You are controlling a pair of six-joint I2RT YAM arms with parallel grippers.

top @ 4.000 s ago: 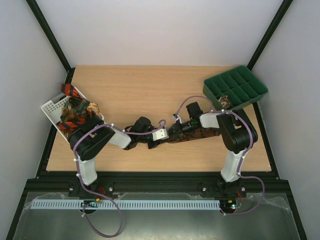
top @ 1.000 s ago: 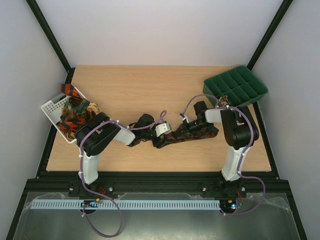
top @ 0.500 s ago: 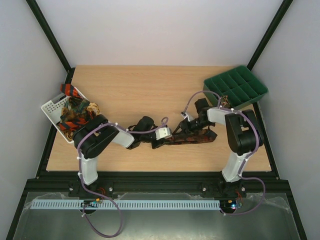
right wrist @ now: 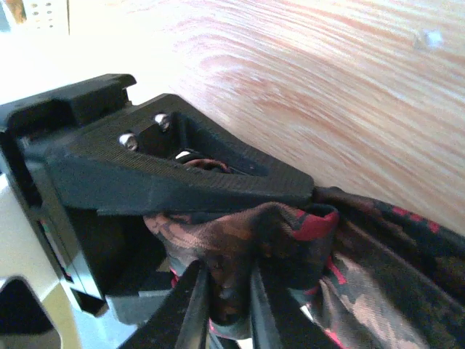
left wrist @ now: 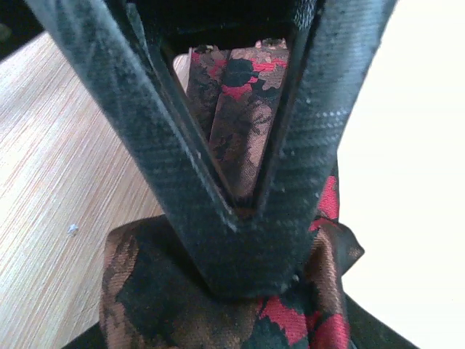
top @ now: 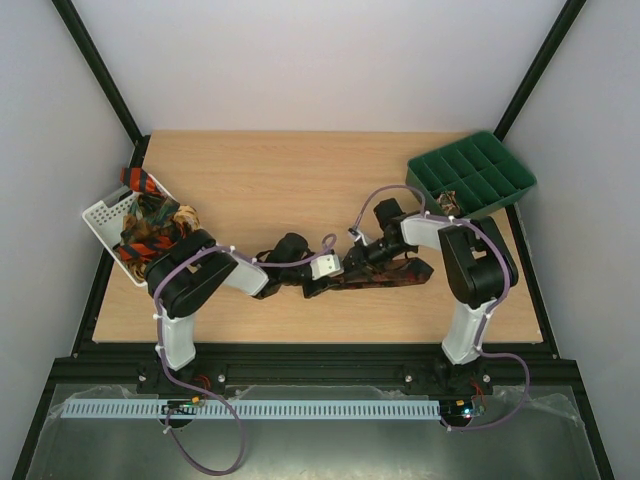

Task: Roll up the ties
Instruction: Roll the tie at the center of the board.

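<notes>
tie: dark brown tie (top: 398, 275) lying across table (top: 260, 180) front-centre, between the arms | left gripper (left wrist: 243, 243): tips pinched nearly together on tie's bunched end | right gripper (right wrist: 227, 282): narrow gap, fabric fold clamped, just beside left gripper

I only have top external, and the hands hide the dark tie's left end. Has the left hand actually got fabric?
Observer: Yes. Left wrist view: the left hand has a V-shaped finger pressed on the tie, pinching it.
Operator: Flat there or bunched?
Observer: Bunched; it puckers into a lump just past the fingertips.
Operator: And the right hand?
Observer: Right wrist view: at the right hand, a fold of the tie is tucked under its upper finger; whether it is clamped, I cannot tell.
</notes>
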